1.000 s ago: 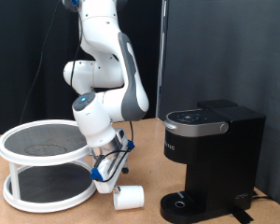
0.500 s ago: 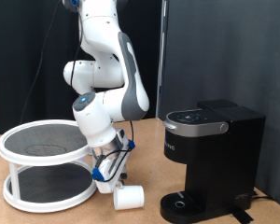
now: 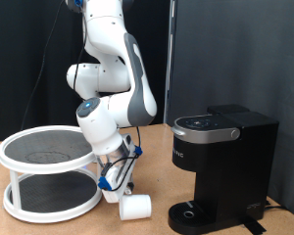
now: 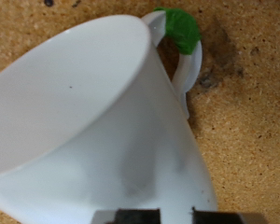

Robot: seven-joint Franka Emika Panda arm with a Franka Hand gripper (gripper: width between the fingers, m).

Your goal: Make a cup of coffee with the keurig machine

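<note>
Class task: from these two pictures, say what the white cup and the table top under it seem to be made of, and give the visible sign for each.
The cup: probably ceramic or hard plastic, plain matte white, smooth with soft shading and no glare; a green patch sits on its handle. The table top: looks like cork or particle board, a speckled, grainy tan-brown surface with no shine. The gripper is right beside the cup, which lies on its side.

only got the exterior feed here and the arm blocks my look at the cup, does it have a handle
Observer: Yes. The wrist view shows the cup has a white loop handle.
Operator: anything on the handle
Observer: A strip of green tape wraps its upper part.
Operator: what's it lying on
Observer: A speckled brown cork-like surface, with the cup on its side.
Operator: gripper close to it
Observer: Dark gripper fingertips sit right at the cup's wall in the wrist view.
</note>
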